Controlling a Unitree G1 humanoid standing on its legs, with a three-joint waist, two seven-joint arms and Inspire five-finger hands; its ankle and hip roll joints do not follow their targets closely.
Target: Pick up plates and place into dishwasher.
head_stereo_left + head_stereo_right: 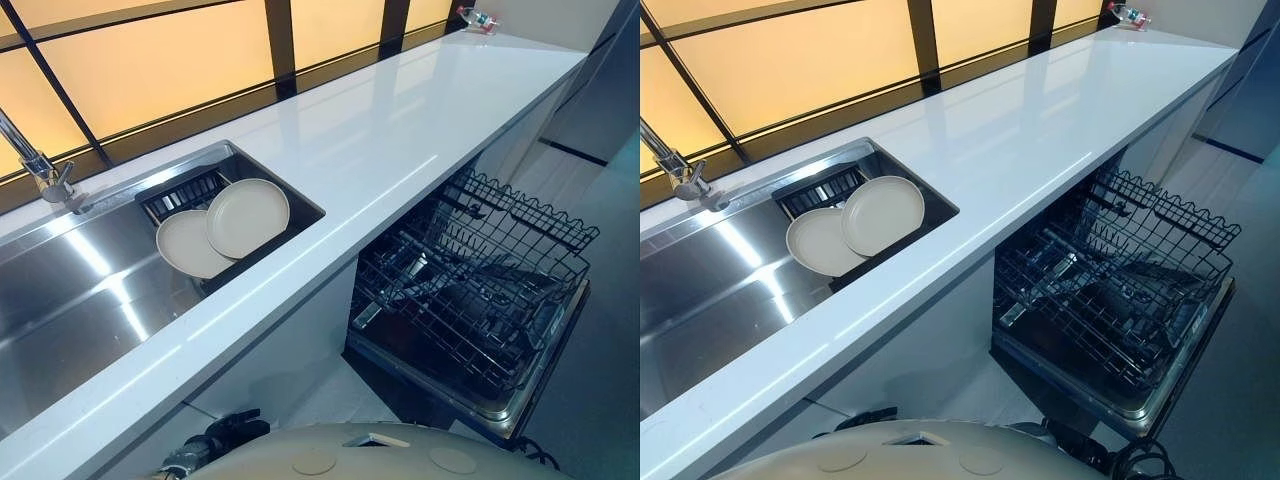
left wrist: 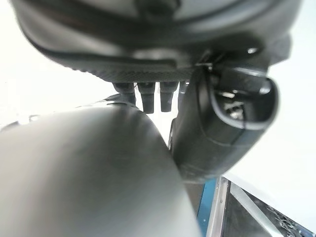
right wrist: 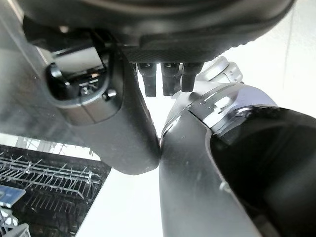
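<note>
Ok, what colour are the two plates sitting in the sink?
Both plates are plain cream with no pattern; they show best in the left eye view.

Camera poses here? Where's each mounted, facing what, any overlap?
Left eye view: on the head, looking down at the countertop, two plates in the sink, open dishwasher rack.
Right eye view: same scene, slightly offset.
Left wrist view: along the left hand, open, empty.
Right wrist view: along the right hand, open; dishwasher rack past it.
Shared: dishwasher rack, eye views and right wrist.

Two plates (image 1: 225,232) overlap in the sink (image 1: 70,290), beside the open dishwasher (image 1: 470,290).
</note>
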